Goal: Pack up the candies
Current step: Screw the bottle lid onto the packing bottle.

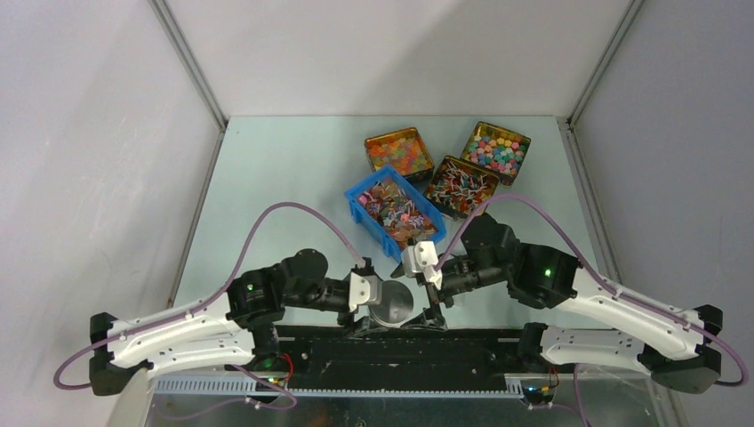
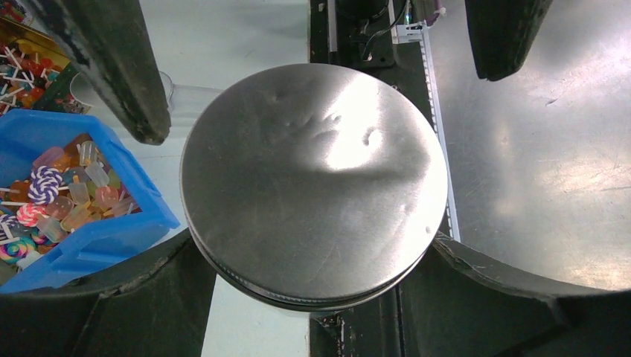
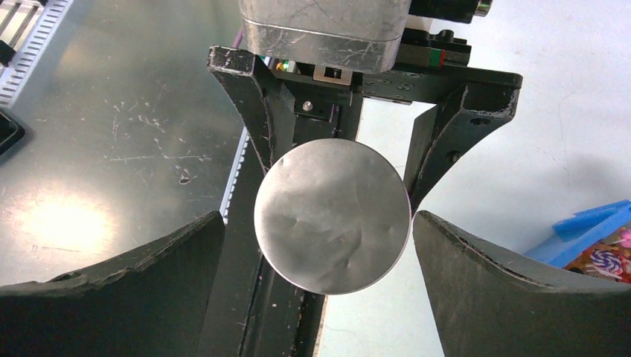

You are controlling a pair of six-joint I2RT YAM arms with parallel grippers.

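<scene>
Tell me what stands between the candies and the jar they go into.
The metal lid sits on the mouth of the jar, near the arm bases, so the candies in the blue bin cannot go in yet. The left gripper has its fingers around the jar's body, below the lid; the right gripper hangs open beside it.

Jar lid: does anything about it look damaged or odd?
Yes. The round metal lid is dented. Several shallow dimples mark its top, mostly around the centre and toward one side, and they catch the light in both wrist views. Its rim looks intact.
</scene>
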